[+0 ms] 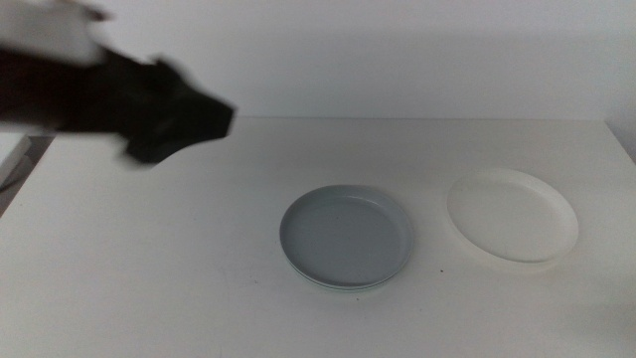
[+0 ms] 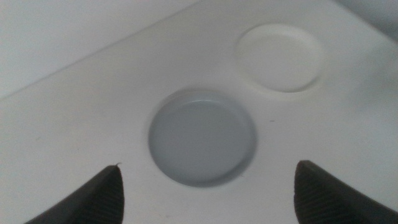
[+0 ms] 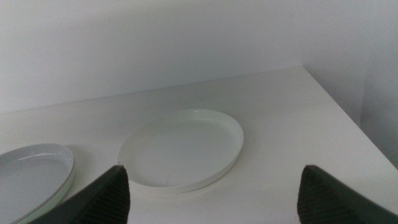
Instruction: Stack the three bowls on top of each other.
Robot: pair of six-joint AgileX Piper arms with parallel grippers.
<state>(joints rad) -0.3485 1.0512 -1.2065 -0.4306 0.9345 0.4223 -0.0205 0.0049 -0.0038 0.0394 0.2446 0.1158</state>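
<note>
A pale grey bowl [image 1: 346, 236] [image 2: 202, 137] [image 3: 31, 168] lies at the table's middle. A thin mint green rim [image 1: 343, 287] shows under its front edge, so it rests in the green bowl. To its right the white bowl [image 1: 512, 214] [image 2: 280, 57] [image 3: 180, 149] lies alone. My left gripper [image 1: 214, 119] [image 2: 208, 167] hangs high at the far left, blurred, jaws open and holding nothing, looking down on the grey bowl. My right gripper [image 3: 214, 170] is out of the middle view; it is part open and well above the table, some way back from the white bowl.
The white table [image 1: 149, 268] ends at a pale wall [image 1: 397, 50] behind. Its right edge [image 3: 336, 106] runs close beside the white bowl. A dark gap [image 1: 20, 164] shows past the table's left edge.
</note>
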